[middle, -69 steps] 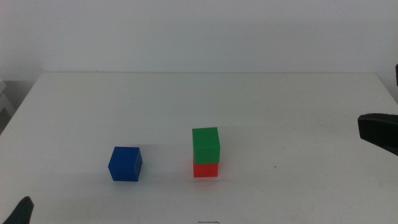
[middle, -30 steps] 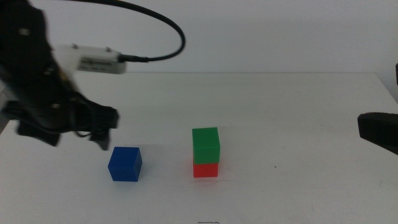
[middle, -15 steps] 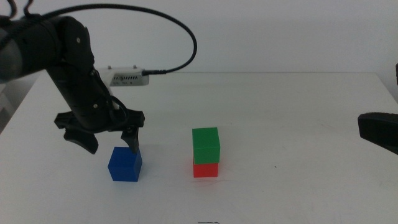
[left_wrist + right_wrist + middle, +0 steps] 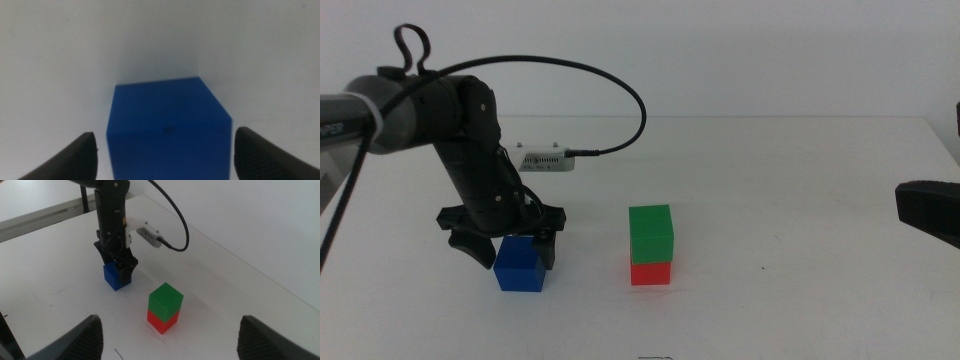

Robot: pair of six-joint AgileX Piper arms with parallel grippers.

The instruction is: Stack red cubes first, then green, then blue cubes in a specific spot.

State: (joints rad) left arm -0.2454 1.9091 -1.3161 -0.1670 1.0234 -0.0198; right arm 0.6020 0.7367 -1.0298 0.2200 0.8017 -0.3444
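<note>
The blue cube [image 4: 521, 265] rests on the white table, left of centre. My left gripper [image 4: 510, 250] has come down over it and is open, with one jaw on each side of the cube and a gap showing at both. The left wrist view shows the blue cube [image 4: 167, 132] between those jaws. To its right, the green cube [image 4: 651, 233] sits squarely on the red cube [image 4: 651, 272]. My right gripper [image 4: 928, 212] waits open at the right edge, holding nothing. Its wrist view shows the blue cube [image 4: 116, 276], the green cube [image 4: 166, 300] and the red cube [image 4: 162, 322].
The left arm's white camera box [image 4: 546, 158] and its black cable [image 4: 620, 90] hang behind the blue cube. The table's far edge [image 4: 720, 117] runs along a white wall.
The left arm swung in from the left and lowered. Its open jaws, which were above and to the left of the blue cube, now straddle it. The cubes and the right arm have not moved.
</note>
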